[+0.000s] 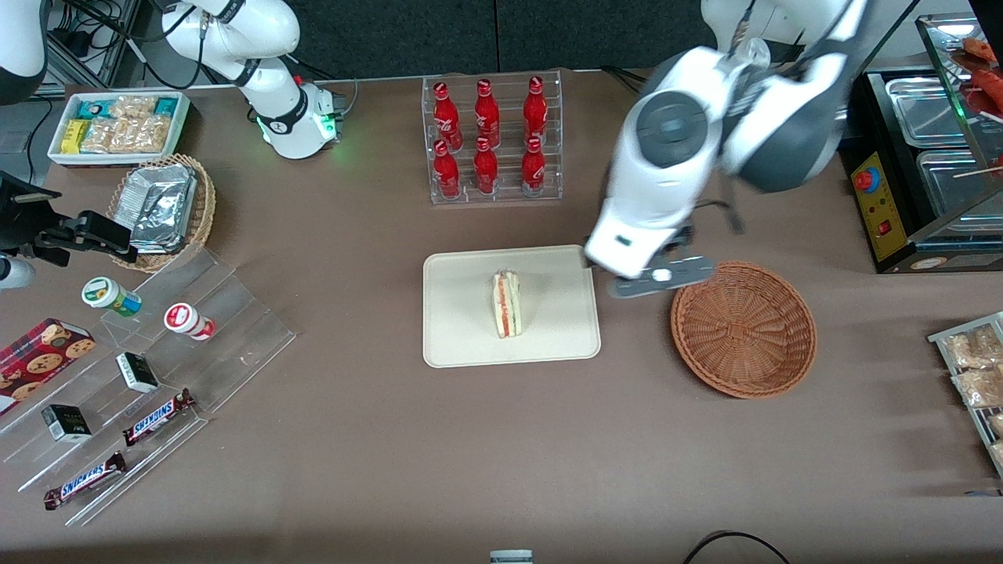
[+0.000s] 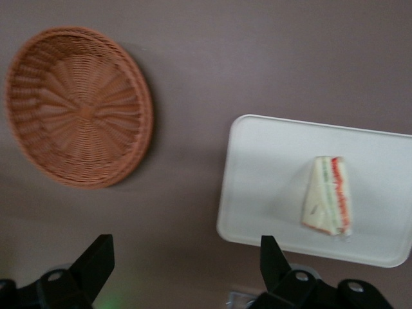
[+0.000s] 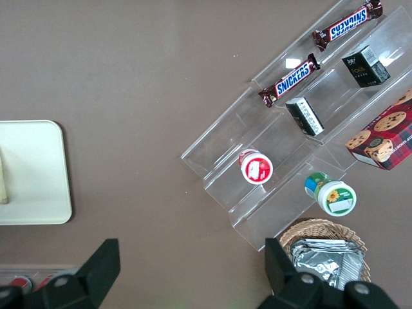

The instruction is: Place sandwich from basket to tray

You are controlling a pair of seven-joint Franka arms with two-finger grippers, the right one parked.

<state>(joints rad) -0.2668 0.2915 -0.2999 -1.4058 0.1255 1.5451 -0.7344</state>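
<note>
The sandwich (image 1: 507, 304) (image 2: 329, 196), a pale bread wedge with red and green filling on its cut edge, stands on the cream tray (image 1: 454, 345) (image 2: 264, 174). The reddish-brown wicker basket (image 1: 743, 329) (image 2: 78, 106) sits beside the tray, toward the working arm's end, with nothing in it. My left gripper (image 2: 185, 248) hangs above the bare table between the tray and the basket, at the tray's corner farther from the front camera. It is open, its fingers wide apart with nothing between them. In the front view the arm's wrist covers most of the gripper (image 1: 660, 276).
A clear rack of red bottles (image 1: 490, 141) stands farther from the front camera than the tray. A food warmer (image 1: 925, 157) and a rack of snack bags (image 1: 975, 376) stand at the working arm's end. Acrylic snack shelves (image 1: 133, 368) and a tan basket of foil packets (image 1: 161, 207) lie toward the parked arm's end.
</note>
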